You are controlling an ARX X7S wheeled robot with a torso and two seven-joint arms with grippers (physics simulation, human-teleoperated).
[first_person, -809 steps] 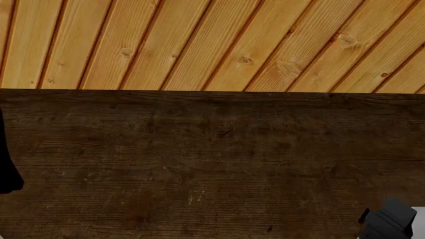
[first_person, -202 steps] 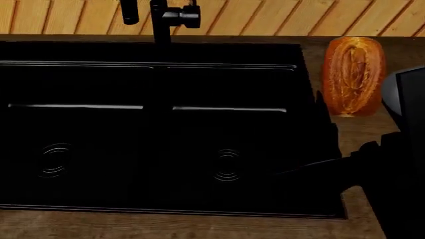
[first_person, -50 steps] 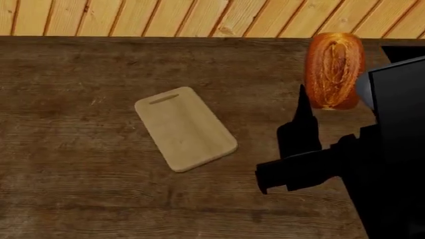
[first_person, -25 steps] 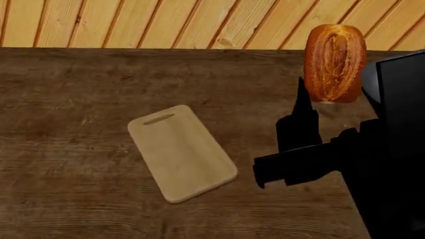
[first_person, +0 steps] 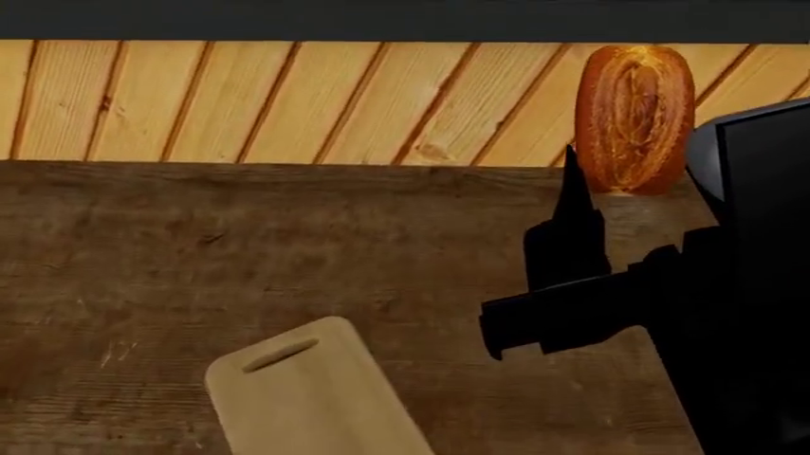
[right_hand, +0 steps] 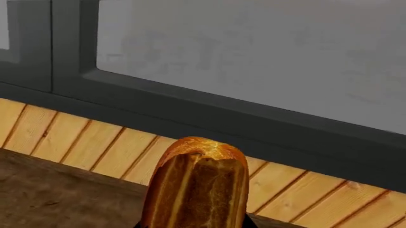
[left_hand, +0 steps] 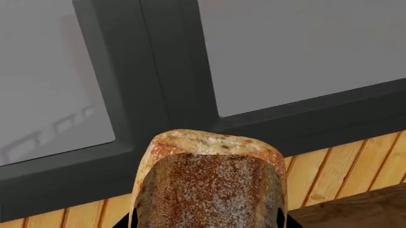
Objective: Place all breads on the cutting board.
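Observation:
My right gripper (right_hand: 193, 224) is shut on the oval orange-brown loaf (right_hand: 195, 185) with a split top. In the head view this loaf (first_person: 633, 118) is held up in front of the wooden wall at the upper right, with one dark finger (first_person: 576, 204) beside it. My left gripper (left_hand: 206, 224) is shut on the round floury speckled roll (left_hand: 209, 185); it does not show in the head view. The pale cream cutting board (first_person: 310, 398) with its slot handle lies on the brown counter at the lower left-centre, cut off by the frame's bottom edge, and nothing shows on it.
The dark wooden counter (first_person: 190, 256) ends at a wall of light wooden planks (first_person: 253, 100). A dark-framed window (right_hand: 254, 114) runs above the planks. My black right arm (first_person: 746, 313) fills the right side of the head view.
The head view has tilted upward: the cutting board slid down and left in the picture and more of the plank wall shows. The oval loaf stays in the right gripper.

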